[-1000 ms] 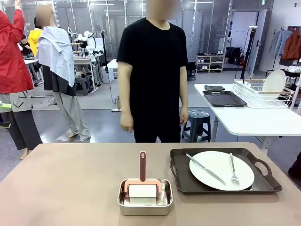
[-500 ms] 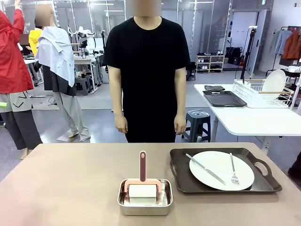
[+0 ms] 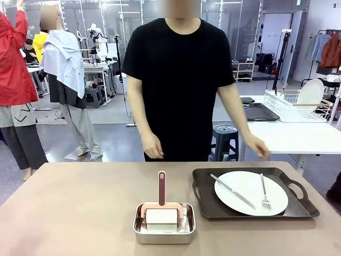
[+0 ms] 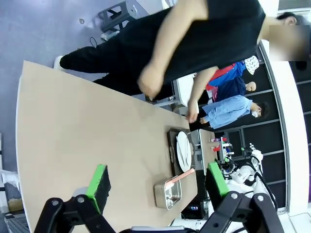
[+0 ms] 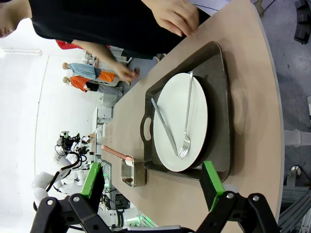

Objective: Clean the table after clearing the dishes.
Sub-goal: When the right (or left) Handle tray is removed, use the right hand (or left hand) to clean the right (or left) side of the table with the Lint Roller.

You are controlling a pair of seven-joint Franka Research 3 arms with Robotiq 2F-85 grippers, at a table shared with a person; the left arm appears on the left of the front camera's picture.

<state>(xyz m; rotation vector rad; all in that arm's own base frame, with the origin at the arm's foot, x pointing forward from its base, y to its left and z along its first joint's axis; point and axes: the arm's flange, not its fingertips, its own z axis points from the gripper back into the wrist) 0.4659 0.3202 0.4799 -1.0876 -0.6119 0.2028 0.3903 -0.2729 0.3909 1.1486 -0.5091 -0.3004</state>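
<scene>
White plate (image 3: 250, 192) on dark brown tray (image 3: 205, 205), beige-brown table (image 3: 74, 208), silver pan (image 3: 162, 238), pink handle (image 3: 161, 188)

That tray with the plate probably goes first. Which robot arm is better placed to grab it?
Probably the right. The open right gripper looks straight at the tray and plate, close by; the left gripper, also open, sees the tray farther off across the table.
</scene>
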